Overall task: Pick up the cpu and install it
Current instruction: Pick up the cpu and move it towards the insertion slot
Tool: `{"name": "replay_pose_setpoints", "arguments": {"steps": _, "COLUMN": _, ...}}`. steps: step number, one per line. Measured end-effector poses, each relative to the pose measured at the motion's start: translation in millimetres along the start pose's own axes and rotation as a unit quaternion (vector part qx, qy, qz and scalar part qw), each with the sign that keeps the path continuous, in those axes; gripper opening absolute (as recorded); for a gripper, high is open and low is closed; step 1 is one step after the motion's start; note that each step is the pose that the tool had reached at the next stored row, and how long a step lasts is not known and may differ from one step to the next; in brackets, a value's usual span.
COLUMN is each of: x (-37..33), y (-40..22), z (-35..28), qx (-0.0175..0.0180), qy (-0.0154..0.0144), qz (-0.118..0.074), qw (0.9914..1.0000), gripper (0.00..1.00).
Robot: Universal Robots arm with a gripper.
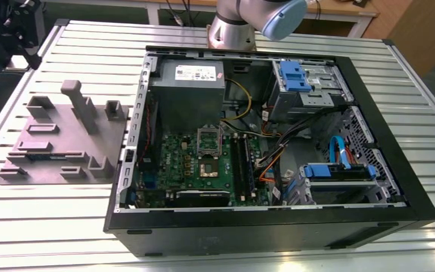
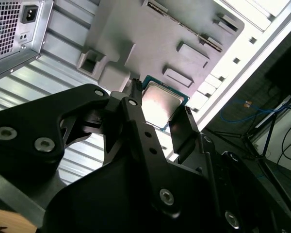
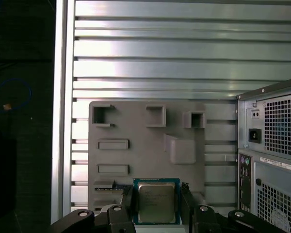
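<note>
In both wrist views the cpu [image 3: 156, 204] [image 2: 161, 106], a small square chip with a shiny metal top and a green rim, sits between the two black fingers of my gripper [image 3: 156, 190] [image 2: 161, 102]. The fingers [image 3: 128, 194] press on two opposite edges of it, so the gripper is shut on the chip. The chip hangs well above the grey fixture plate [image 3: 145, 145] [image 2: 150, 39]. In the exterior view the green motherboard [image 1: 187, 161] lies inside the open computer case [image 1: 278, 226], with its socket [image 1: 208, 170] uncovered and the socket's metal frame [image 1: 208, 137] flipped up.
The grey fixture plate [image 1: 59, 141] with raised holders lies on the slatted metal table [image 1: 66, 226], on the exterior view's left of the case. Inside the case are a grey power-supply box [image 1: 190, 85], memory sticks [image 1: 242, 158], loose cables [image 1: 278, 153] and blue drive bays [image 1: 297, 76].
</note>
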State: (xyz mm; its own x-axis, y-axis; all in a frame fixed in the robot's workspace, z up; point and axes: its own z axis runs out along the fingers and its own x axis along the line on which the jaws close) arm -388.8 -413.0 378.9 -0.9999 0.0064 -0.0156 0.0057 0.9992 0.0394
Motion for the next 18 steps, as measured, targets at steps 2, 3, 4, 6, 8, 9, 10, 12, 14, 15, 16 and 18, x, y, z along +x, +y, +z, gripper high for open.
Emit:
{"name": "replay_pose_setpoints", "arguments": {"steps": 2, "x": -1.6, "y": 0.0, "z": 0.0, "qx": 0.0000, "qy": 0.0000, "qz": 0.000, "qw": 1.00000, "gripper": 0.47}}
{"name": "replay_pose_setpoints", "arguments": {"steps": 3, "x": -2.6, "y": 0.0, "z": 0.1, "qx": 0.0000, "qy": 0.0000, "qz": 0.000, "qw": 1.00000, "gripper": 0.47}}
{"name": "replay_pose_setpoints", "arguments": {"steps": 4, "x": -3.8, "y": 0.0, "z": 0.1, "qx": 0.0000, "qy": 0.0000, "qz": 0.000, "qw": 1.00000, "gripper": 0.47}}
{"name": "replay_pose_setpoints", "arguments": {"steps": 6, "x": -4.8, "y": 0.1, "z": 0.1, "qx": 0.0000, "qy": 0.0000, "qz": 0.000, "qw": 1.00000, "gripper": 0.47}}
{"name": "replay_pose_setpoints", "arguments": {"steps": 8, "x": -5.2, "y": 0.0, "z": 0.1, "qx": 0.0000, "qy": 0.0000, "qz": 0.000, "qw": 1.00000, "gripper": 0.47}}
{"name": "replay_pose_setpoints", "arguments": {"steps": 9, "x": -5.5, "y": 0.0, "z": 0.1, "qx": 0.0000, "qy": 0.0000, "qz": 0.000, "qw": 1.00000, "gripper": 0.47}}
{"name": "replay_pose_setpoints", "arguments": {"steps": 10, "x": -5.5, "y": 0.0, "z": 0.1, "qx": 0.0000, "qy": 0.0000, "qz": 0.000, "qw": 1.00000, "gripper": 0.47}}
{"name": "replay_pose_setpoints", "arguments": {"steps": 12, "x": -5.9, "y": 0.0, "z": 0.1, "qx": 0.0000, "qy": 0.0000, "qz": 0.000, "qw": 1.00000, "gripper": 0.47}}
{"name": "replay_pose_setpoints", "arguments": {"steps": 14, "x": -7.1, "y": 0.0, "z": 0.1, "qx": 0.0000, "qy": 0.0000, "qz": 0.000, "qw": 1.00000, "gripper": 0.47}}
{"name": "replay_pose_setpoints", "arguments": {"steps": 15, "x": -7.8, "y": 0.0, "z": 0.2, "qx": 0.0000, "qy": 0.0000, "qz": 0.000, "qw": 1.00000, "gripper": 0.47}}
{"name": "replay_pose_setpoints", "arguments": {"steps": 16, "x": -8.4, "y": 0.1, "z": 0.1, "qx": 0.0000, "qy": 0.0000, "qz": 0.000, "qw": 1.00000, "gripper": 0.47}}
{"name": "replay_pose_setpoints", "arguments": {"steps": 18, "x": -9.2, "y": 0.1, "z": 0.2, "qx": 0.0000, "qy": -0.0001, "qz": 0.000, "qw": 1.00000, "gripper": 0.47}}
